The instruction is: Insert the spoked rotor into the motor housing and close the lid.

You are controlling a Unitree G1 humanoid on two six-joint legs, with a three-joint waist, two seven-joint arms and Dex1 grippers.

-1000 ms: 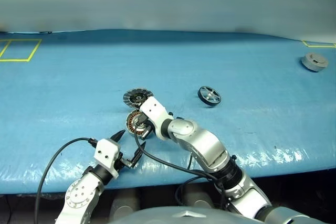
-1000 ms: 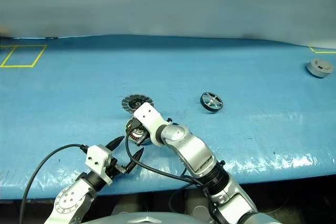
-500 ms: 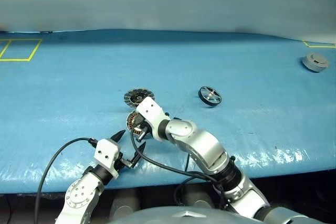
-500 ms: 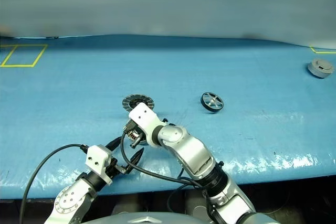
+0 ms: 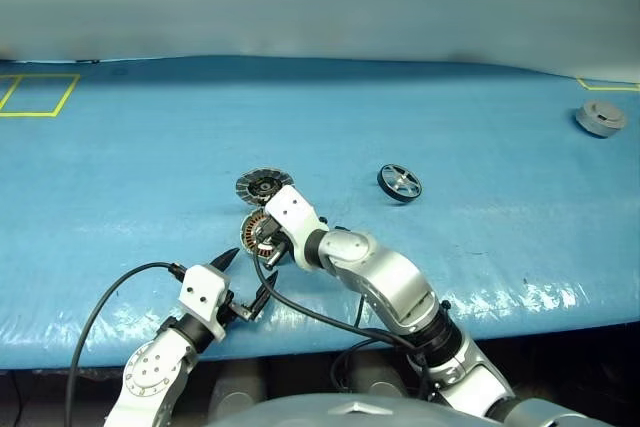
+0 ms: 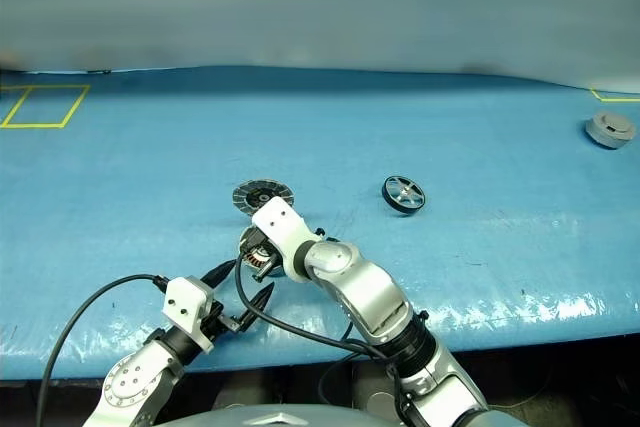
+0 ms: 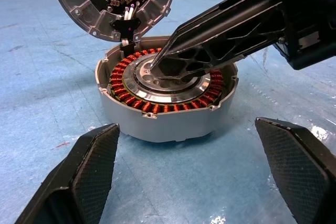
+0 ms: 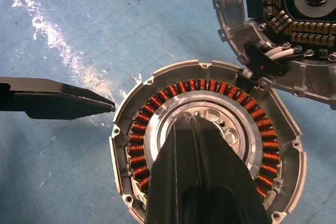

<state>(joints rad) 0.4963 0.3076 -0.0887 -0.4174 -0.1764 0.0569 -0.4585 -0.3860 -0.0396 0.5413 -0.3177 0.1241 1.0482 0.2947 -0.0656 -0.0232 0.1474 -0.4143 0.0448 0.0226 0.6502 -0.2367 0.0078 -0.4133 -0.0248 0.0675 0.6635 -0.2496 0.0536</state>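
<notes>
The motor housing (image 7: 157,114) lies open on the blue table, with its ring of copper windings around a silver centre. Its lid (image 5: 262,185) lies flipped open just behind it, inner face up, still joined at the hinge. My right gripper (image 8: 192,121) is shut, and its tips rest on the housing's silver centre. My left gripper (image 7: 186,145) stands open just in front of the housing, one finger to each side, touching nothing. The spoked rotor (image 5: 399,182), black-rimmed with silver spokes, lies on the table to the right of the housing, apart from both grippers.
Another grey puck (image 5: 600,118) sits far off at the back right. A yellow tape square (image 5: 35,95) marks the back left corner. A black cable (image 5: 110,297) loops from my left wrist near the table's front edge.
</notes>
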